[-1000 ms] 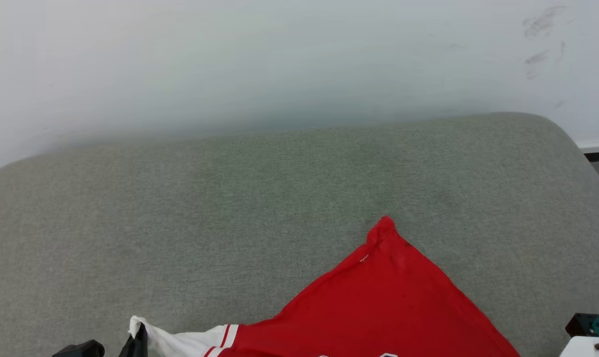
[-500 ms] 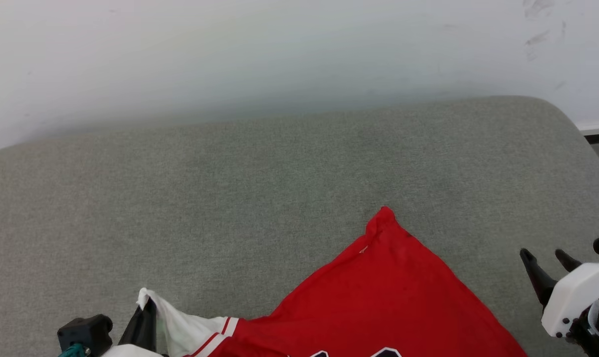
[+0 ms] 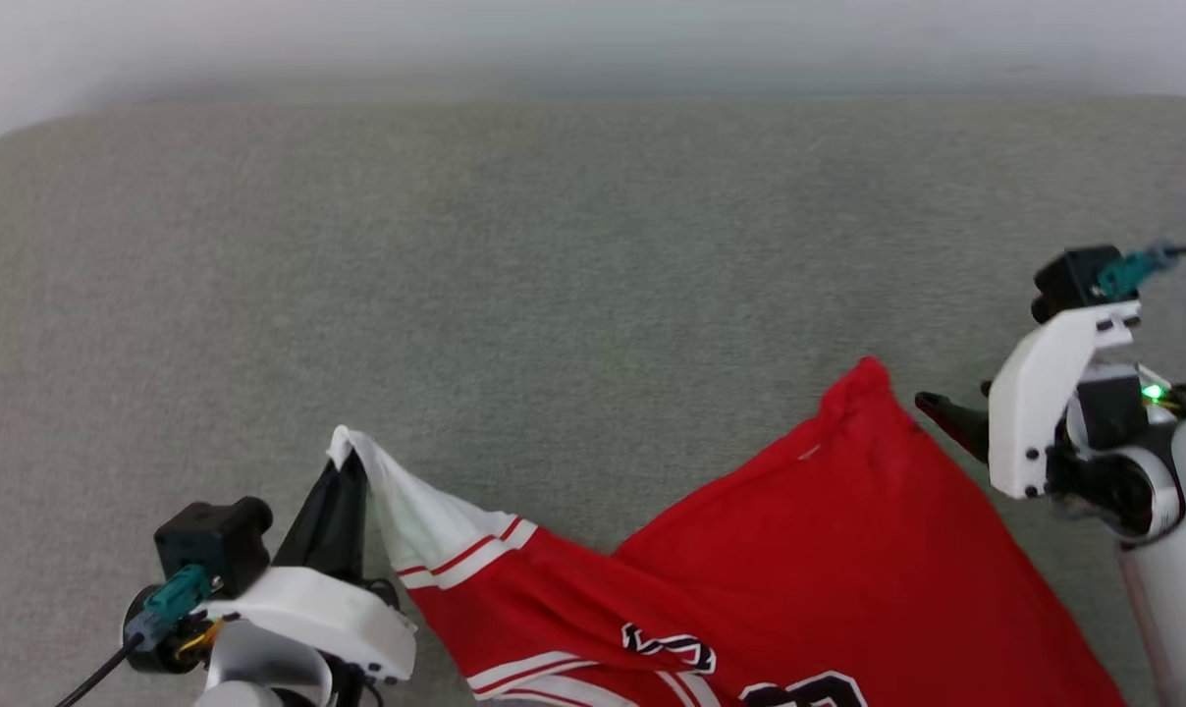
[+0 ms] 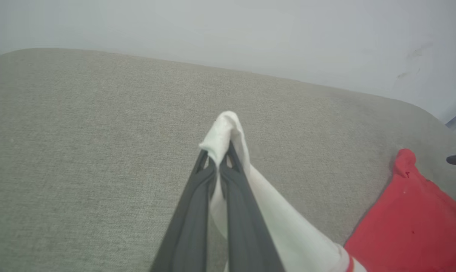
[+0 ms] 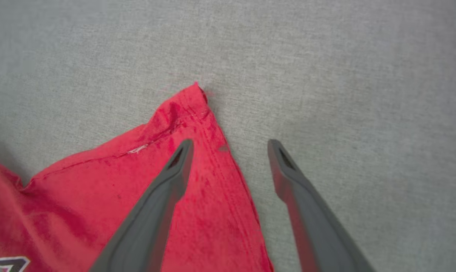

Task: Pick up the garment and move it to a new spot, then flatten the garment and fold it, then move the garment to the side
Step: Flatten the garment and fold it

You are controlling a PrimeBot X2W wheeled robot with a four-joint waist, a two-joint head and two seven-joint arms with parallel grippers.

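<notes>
Jaws first. The left jaws are pressed fully together, pinching the tip of the white sleeve (image 4: 228, 128) of the garment (image 3: 799, 579). In the left wrist view a small fold of white cloth stands up past the two dark fingers (image 4: 190, 223), which meet with only fabric between them. In the head view these jaws sit at the lower left, with the sleeve draped from their tips.

The right jaws stand wide apart and hold nothing. In the right wrist view one finger (image 5: 164, 196) lies over the red cloth and the other finger (image 5: 299, 200) over bare upholstery. They straddle the hemmed edge just below the far red corner (image 5: 192, 105). Whether either finger touches cannot be told. In the head view one fingertip (image 3: 951, 424) is just beside that corner.

The garment lies on the grey fabric-covered surface (image 3: 554, 295), at its near side, from the lower middle to the lower right of the head view. Its red body is spread with one corner pointing away from the robot. The sleeve, with red stripe trim (image 3: 465, 550), stretches left to the closed jaws. Black-and-white lettering (image 3: 672, 648) shows partly at the bottom edge. A pale wall (image 4: 250, 34) rises behind the surface.
</notes>
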